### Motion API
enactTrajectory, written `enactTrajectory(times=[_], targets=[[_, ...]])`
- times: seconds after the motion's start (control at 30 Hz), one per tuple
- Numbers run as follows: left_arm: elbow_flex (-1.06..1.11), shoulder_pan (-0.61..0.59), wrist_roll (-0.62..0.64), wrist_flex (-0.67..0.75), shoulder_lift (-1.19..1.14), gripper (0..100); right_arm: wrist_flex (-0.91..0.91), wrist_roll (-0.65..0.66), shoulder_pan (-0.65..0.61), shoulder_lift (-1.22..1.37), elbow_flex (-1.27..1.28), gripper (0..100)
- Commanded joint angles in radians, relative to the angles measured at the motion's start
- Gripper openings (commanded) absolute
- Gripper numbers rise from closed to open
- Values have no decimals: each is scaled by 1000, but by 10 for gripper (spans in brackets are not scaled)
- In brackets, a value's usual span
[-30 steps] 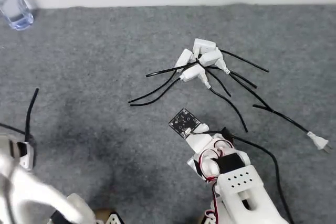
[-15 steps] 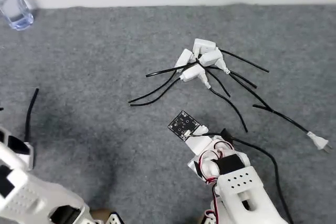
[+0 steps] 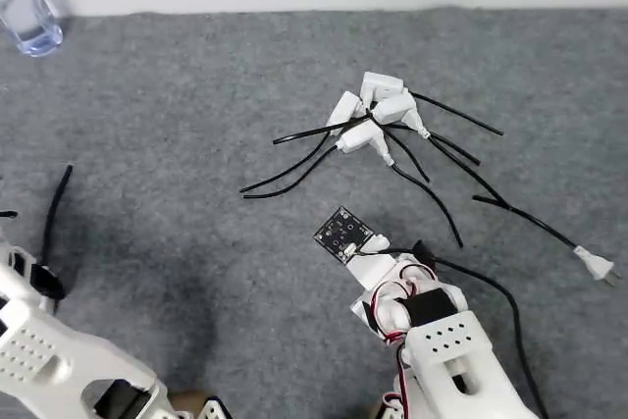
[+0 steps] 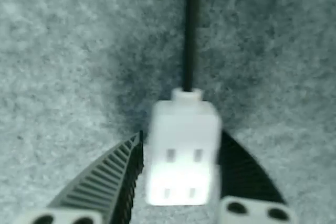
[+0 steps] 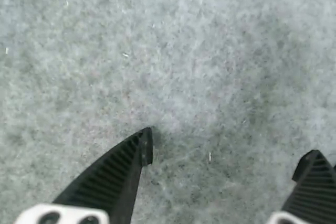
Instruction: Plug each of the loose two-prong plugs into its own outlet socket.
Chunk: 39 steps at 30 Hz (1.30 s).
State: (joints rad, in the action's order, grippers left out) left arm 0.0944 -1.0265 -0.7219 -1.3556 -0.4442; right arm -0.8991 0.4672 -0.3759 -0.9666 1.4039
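So here's where we're at: the left gripper point(image 4: 182, 139) is closing on a white connector point(image 4: 184, 124), with a jaw on each side of its body. Its black cord point(image 3: 57, 208) runs straight out away from the claw, so the connector's long axis lines up with the gripper's own reach. We can see little slots on its face, but we honestly can't tell whether it counts as a plug or a socket. That arm sits at the near left edge of the grey carpet point(image 3: 196, 95), well apart from everything else. The right gripper point(image 5: 229, 145) is spread wide over bare carpet with nothing between its fingers. The one clearly loose two-prong plug point(image 3: 595, 264) lies far out on the right side. It lies on a diagonal, prongs pointing away from the bunch of white sockets point(image 3: 371, 110) and cord trailing back toward it. The right arm is way nearer to that plug than the left, so we reckon it's the right's job: swing outward and turn the jaws to close across the plug's body.
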Motion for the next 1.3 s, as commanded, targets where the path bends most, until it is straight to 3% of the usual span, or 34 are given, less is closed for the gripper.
enactTrajectory(times=[0.0,0.2,0.27,0.43,0.67,0.9,1.0,1.1,1.27], targets=[[13,8,-8,21,8,41,18,9,4,-18,-5,405],[12,35,-11,3,29,13,18,9,4,-18,-5,405],[-19,72,-60,-72,72,12,18,9,4,-18,-5,405],[-42,247,-255,-311,299,12,50,9,10,-18,-3,405],[-30,506,-284,-353,609,12,53,9,22,-19,-6,405],[205,842,-282,-348,764,12,127,-6,328,-19,-57,405],[326,984,-281,-334,796,12,163,-94,430,-19,-74,405],[433,1108,-273,-278,822,12,173,-155,519,-19,-101,405],[552,1267,-138,-87,836,12,173,-184,599,-19,-124,405]])
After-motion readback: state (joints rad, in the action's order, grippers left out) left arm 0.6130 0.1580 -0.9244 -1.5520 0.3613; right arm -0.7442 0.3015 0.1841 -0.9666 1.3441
